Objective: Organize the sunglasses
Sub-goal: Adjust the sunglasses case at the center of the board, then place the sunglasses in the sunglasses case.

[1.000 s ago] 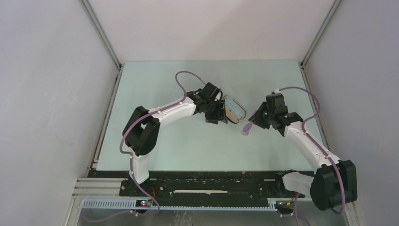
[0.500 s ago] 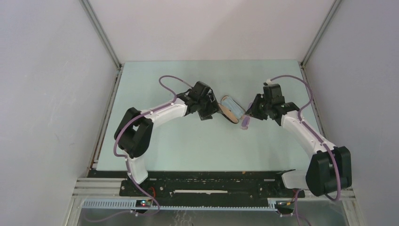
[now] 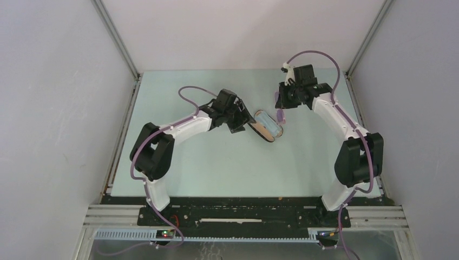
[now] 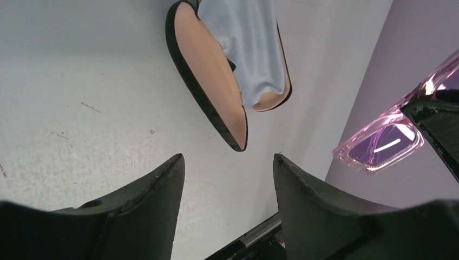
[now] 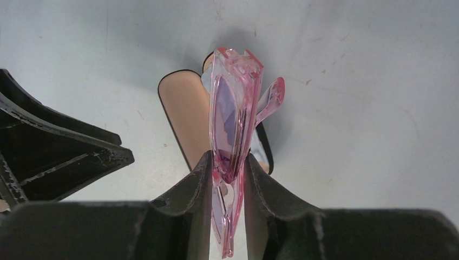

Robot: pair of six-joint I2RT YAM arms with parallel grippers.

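Right gripper (image 5: 227,162) is clamped on the sunglasses (image 5: 234,108): folded, held edge-on near the middle, hanging over the far end of the open case (image 3: 264,130). Left gripper (image 4: 227,162) is spread with nothing in it, parked just beside the case on the side away from the glasses.

My read on doing this well:
- Swing the right wrist so the frame runs along the case's long axis, then descend slowly.
- Left could pin the case rim, since it looks light and likely to skid.
- The blue cloth (image 4: 251,43) is bunched in the tan lining. Lay the glasses on it or beside it, not jammed under.
- The thin pink arm sticks out, so keep it off the rim. Let go only once it's seated.

Room: plain pale walls (image 3: 54,108) on three sides with metal posts in the corners. The table (image 3: 216,162) is pale green with light scuffs and specks.
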